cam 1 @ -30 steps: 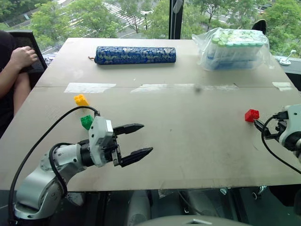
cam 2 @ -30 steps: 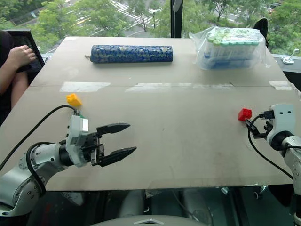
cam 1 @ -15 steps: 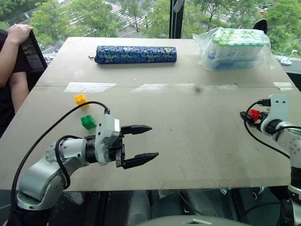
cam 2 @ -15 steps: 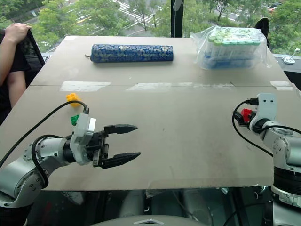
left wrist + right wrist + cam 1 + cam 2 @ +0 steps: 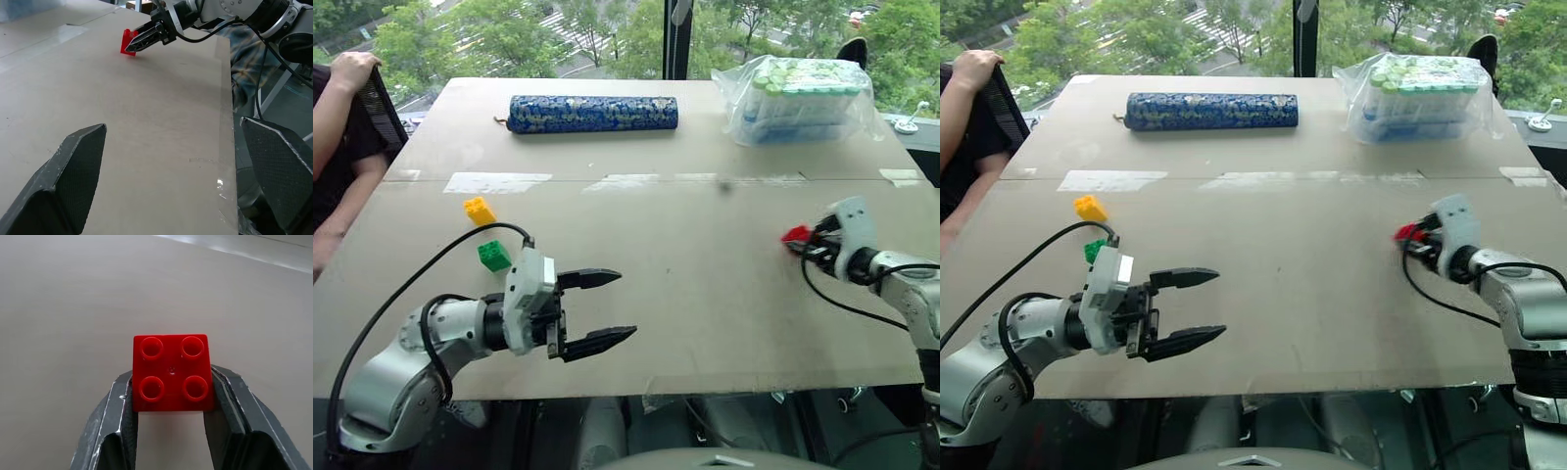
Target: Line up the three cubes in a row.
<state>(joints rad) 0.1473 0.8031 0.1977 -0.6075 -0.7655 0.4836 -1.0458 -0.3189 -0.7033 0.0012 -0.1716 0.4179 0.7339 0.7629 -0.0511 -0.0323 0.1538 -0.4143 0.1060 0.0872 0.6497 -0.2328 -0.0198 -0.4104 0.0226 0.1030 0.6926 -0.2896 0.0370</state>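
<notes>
Beige board is forming the table (image 5: 705, 294), the largest thing here, and it is carrying everything else. Across its far edge the long blue patterned roll (image 5: 592, 113) is lying flat, and at the far right corner a clear plastic bag (image 5: 803, 98) is sitting with packs of green-capped items inside it; what those packs are I cannot tell. At the left edge a person's arm (image 5: 337, 117) is resting against a dark chair.

What has just changed is on the right side. A second ago the right gripper (image 5: 800, 240) was standing open beside the red cube (image 5: 172, 372), which was resting on the table; now its jaws are pinching the cube by two opposite sides, studs facing the wrist camera, and the arm has swung it inward, away from the right edge. Judging from this, the red cube is being carried toward the other two, so the row is only now starting to form.

Those two are waiting on the left half of the table: the yellow cube (image 5: 479, 210) farther away and the green cube (image 5: 493, 256) nearer, close together but apart. The left gripper (image 5: 599, 311) is hovering just right of the green cube, jaws spread wide, holding nothing.
</notes>
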